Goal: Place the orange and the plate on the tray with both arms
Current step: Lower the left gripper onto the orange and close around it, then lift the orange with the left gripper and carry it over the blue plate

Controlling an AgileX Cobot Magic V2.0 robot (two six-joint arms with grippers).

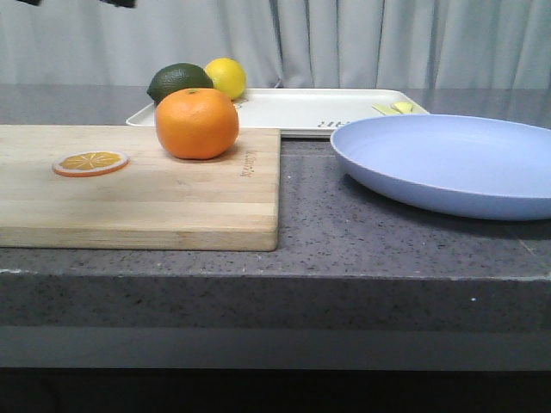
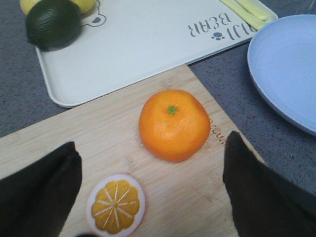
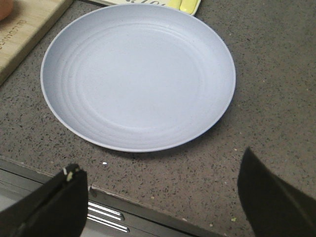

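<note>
The orange (image 1: 197,123) (image 2: 174,124) rests on the wooden cutting board (image 1: 129,189) (image 2: 197,192), near its far right corner. My left gripper (image 2: 150,148) hovers open above the board, the orange just beyond its fingertips and touching neither. The lavender-blue plate (image 1: 448,163) (image 3: 138,74) (image 2: 289,64) lies on the counter to the right of the board. My right gripper (image 3: 160,173) is open over the counter's front edge, short of the plate's near rim. The white tray (image 1: 301,110) (image 2: 138,44) sits at the back. Only the left gripper's fingertips appear in the front view, at its top left edge.
A dark green lime (image 1: 178,82) (image 2: 53,22) and a yellow lemon (image 1: 225,77) sit on the tray's left end. Yellow-green cutlery (image 1: 398,107) (image 2: 247,12) lies at its right end. A flat orange slice (image 1: 90,162) (image 2: 116,203) lies on the board.
</note>
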